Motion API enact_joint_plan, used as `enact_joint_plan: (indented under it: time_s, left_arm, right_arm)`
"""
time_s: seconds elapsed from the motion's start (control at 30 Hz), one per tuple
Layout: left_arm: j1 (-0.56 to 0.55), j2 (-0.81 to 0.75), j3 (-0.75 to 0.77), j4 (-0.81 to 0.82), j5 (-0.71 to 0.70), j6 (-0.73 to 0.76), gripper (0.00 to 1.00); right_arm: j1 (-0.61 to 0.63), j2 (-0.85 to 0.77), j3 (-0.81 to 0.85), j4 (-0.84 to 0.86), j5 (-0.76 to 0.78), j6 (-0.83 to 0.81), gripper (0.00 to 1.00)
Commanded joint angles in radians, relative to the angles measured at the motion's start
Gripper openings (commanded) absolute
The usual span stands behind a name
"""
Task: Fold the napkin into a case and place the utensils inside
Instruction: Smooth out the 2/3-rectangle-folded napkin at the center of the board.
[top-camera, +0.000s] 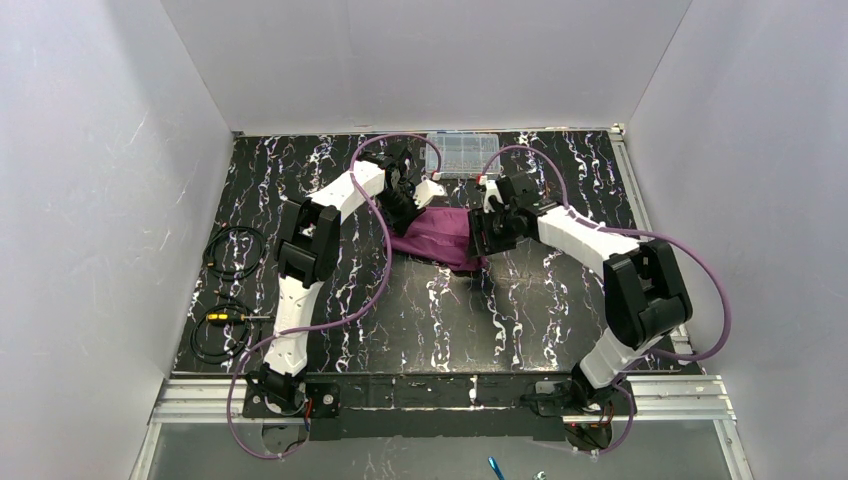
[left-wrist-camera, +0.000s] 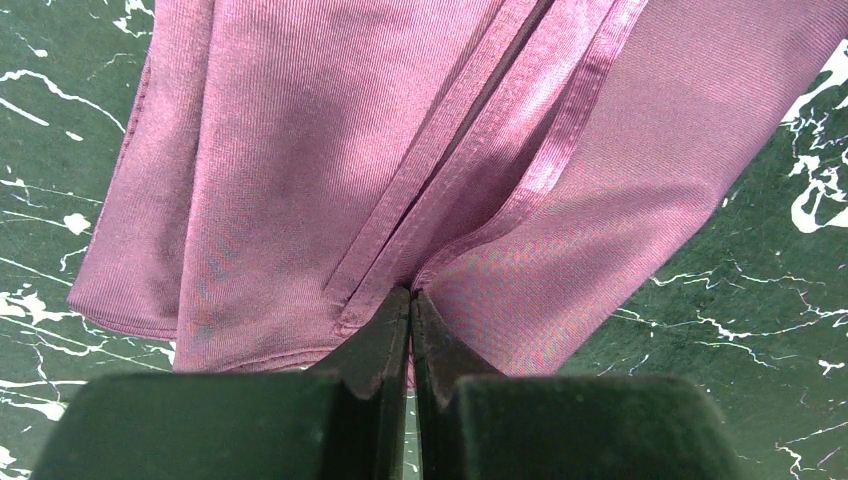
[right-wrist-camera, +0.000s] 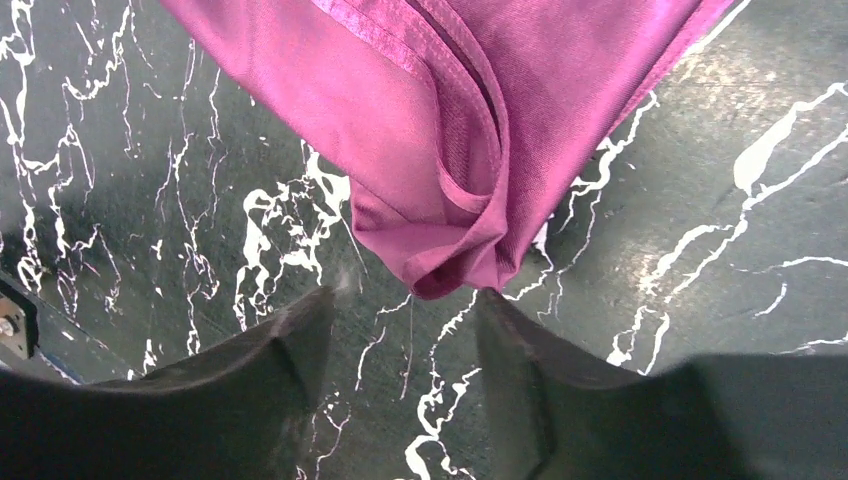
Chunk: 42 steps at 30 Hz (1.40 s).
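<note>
Between the left gripper's (left-wrist-camera: 411, 292) fingertips, pressed together, the napkin (left-wrist-camera: 300, 150) is pinched at its hems. Just ahead of the spread right gripper (right-wrist-camera: 405, 300), only that wrist view shows the cloth's rolled corner, ungripped.

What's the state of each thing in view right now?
napkin, folded over in layers, rumpled, not yet a narrow case.
left gripper, shut on the napkin's hems.
right gripper, open, fingertips at a napkin corner, not closed on it.
clear compartment box, behind the napkin, lid state too small to tell.
</note>
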Motion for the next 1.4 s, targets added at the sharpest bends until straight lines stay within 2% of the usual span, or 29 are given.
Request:
enact_joint_plan:
  time_s: [0.0,0.13,0.2,0.23,1.1,1.37]
  left_arm:
    - [-0.003,-0.065,-0.014,-0.033,0.012,0.006,0.0]
    - [-0.002,-0.068,-0.01,-0.033,0.014,0.008,0.0]
    - [-0.001,-0.073,-0.003,-0.034,0.016,0.008,0.0]
    - [-0.001,-0.077,0.0,-0.036,0.018,0.01,0.0]
    - [0.003,-0.09,0.088,-0.052,0.038,-0.013,0.0]
    - [0.002,-0.046,0.039,0.05,0.0,-0.033,0.0]
  right_arm:
    - [0.008,0.036,0.019,0.058,0.022,0.002,0.52]
    - [0.005,0.081,0.06,0.06,0.032,-0.004,0.2]
    - [0.005,0.097,0.067,0.057,0.04,-0.008,0.1]
    - [0.003,0.097,0.065,0.061,0.046,-0.008,0.08]
    - [-0.107,0.116,-0.092,0.201,-0.021,0.042,0.09]
    - [-0.117,0.115,-0.125,0.248,-0.075,0.071,0.13]
